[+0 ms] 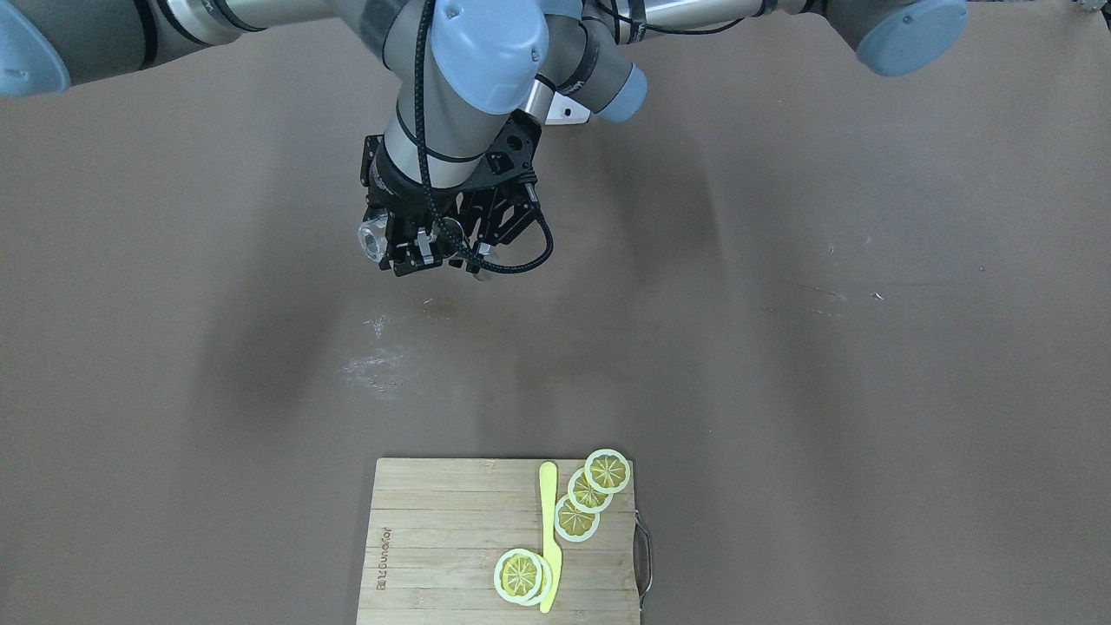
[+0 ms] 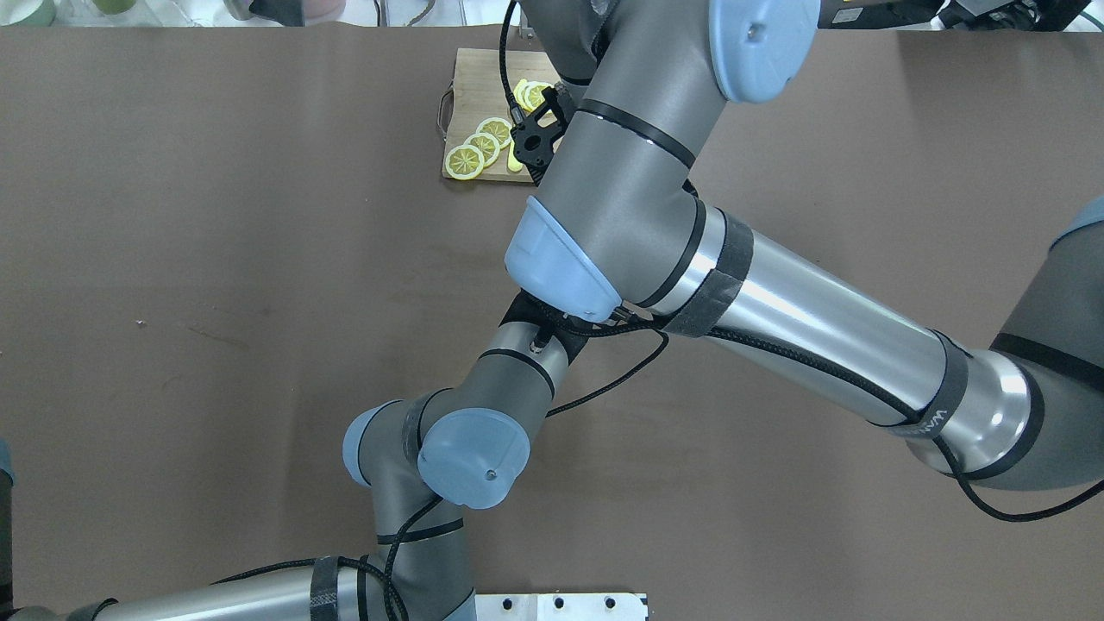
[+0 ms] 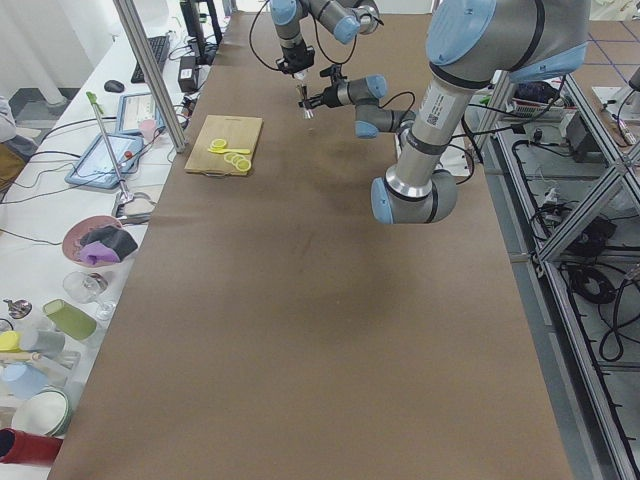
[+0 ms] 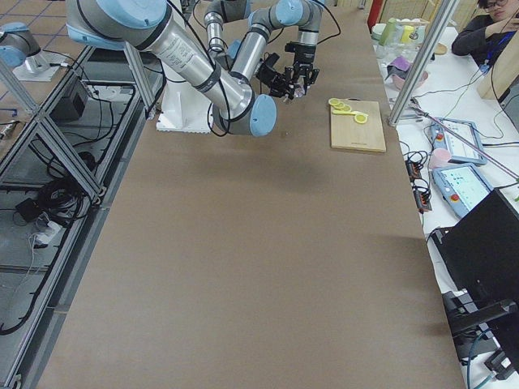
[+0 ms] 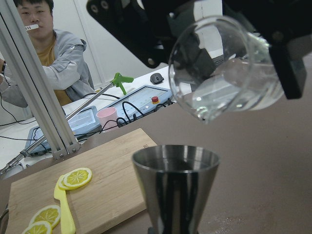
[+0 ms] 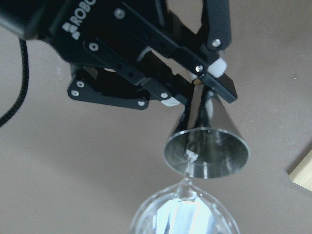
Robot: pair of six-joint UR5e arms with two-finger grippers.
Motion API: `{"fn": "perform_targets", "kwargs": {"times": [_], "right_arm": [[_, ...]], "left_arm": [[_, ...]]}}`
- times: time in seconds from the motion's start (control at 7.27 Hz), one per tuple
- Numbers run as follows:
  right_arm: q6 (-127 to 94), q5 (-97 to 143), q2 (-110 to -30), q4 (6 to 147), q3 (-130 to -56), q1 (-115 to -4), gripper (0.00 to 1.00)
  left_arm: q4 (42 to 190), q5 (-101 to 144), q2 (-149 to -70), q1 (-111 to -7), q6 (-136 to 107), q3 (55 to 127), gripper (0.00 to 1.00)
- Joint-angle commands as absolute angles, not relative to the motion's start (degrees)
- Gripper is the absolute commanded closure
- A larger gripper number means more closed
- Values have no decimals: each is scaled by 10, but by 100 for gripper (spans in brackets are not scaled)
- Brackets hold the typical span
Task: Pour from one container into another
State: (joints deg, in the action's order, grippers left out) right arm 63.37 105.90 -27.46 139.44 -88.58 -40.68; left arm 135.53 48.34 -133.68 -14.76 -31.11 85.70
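The small steel jigger stands upright at the bottom of the left wrist view, with my left gripper shut on its narrow waist. Just above it the clear glass tumbler is tipped over, mouth down toward the jigger's open cone, and my right gripper is shut on it. In the right wrist view a thin clear stream runs from the glass's lip into the jigger. From the front, both grippers meet above the table's middle: right gripper with the glass, left gripper beside it.
A wooden cutting board with lemon slices and a yellow knife lies at the table's far edge. A pale smudge marks the mat below the grippers. A person sits beyond the board, with tablets and cups on the side bench.
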Motion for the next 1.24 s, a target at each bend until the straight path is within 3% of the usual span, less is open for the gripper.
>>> {"fn": "perform_targets", "kwargs": {"times": [0.0, 1.1], "right_arm": [[635, 1052, -261, 1404, -869, -400, 100], [670, 1039, -256, 1422, -855, -396, 100]], "left_arm": [[1355, 483, -1337, -148, -311, 857, 100], [1355, 483, -1336, -148, -311, 857, 100]]}}
